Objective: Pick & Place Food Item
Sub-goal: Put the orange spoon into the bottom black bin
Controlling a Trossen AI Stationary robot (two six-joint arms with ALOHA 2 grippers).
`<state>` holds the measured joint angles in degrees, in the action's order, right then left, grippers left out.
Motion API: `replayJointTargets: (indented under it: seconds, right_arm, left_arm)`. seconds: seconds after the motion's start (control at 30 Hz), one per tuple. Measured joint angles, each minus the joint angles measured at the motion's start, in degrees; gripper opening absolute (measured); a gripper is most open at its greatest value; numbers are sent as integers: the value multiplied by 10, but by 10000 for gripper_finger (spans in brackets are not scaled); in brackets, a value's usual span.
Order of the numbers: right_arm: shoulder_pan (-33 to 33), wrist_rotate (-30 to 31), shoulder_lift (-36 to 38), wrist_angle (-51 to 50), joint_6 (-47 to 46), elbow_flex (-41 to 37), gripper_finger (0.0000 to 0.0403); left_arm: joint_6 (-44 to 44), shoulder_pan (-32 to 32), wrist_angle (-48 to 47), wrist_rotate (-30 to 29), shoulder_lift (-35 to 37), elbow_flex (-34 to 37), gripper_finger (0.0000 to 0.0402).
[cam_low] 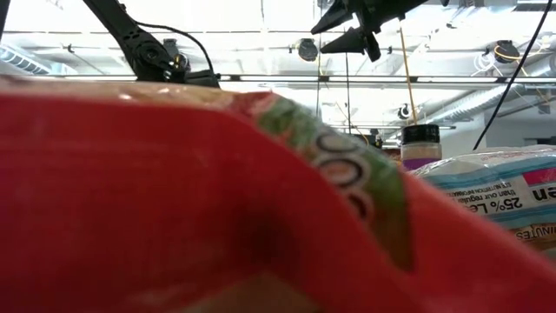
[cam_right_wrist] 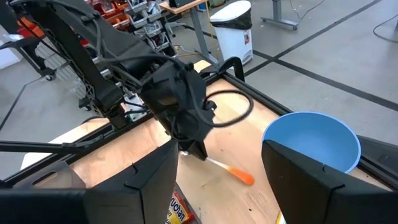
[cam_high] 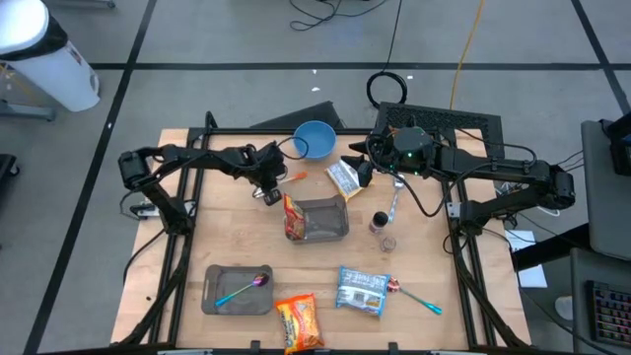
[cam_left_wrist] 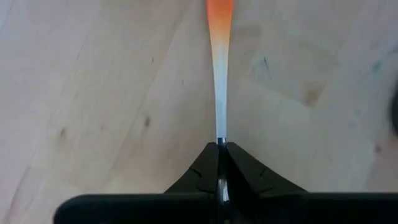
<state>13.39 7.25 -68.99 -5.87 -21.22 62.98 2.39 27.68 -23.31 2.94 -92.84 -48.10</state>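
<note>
My left gripper stands over the bare wood at the table's far left and is shut on a thin utensil with a pale handle and an orange end. My right gripper hangs open, high over the far middle, beside a blue bowl, and holds nothing. A red snack bag leans in a grey tray. Other food packs lie flat: a white one, a blue-white one and an orange one. My left gripper pinches the utensil where its pale handle meets the metal, between its two fingertips. The fingers slant steeply down, and the utensil lies nearly level, across them. Its orange end sits low by the wood; whether it touches the wood I cannot tell.
A second grey tray at the near left holds a spoon. A small jar, a metal utensil and another spoon lie to the right. Bare wood spreads around my left gripper.
</note>
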Motion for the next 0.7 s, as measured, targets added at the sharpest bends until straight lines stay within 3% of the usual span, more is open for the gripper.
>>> replayJointTargets:
  seconds: [0.2,0.37,0.53,0.7]
  right_arm:
    - [0,0,0,-1,-2,0,226]
    - [0,0,0,-3,-1,0,226]
    - [0,-6,0,-1,9,0,226]
    - [0,-48,0,12,20,0,226]
  left_arm:
    - [0,0,-60,-5,77,0,12]
    - [-15,0,-108,-46,171,-17,12]
    - [-26,0,-155,-60,260,-77,12]
    - [-50,0,-210,-60,308,-168,12]
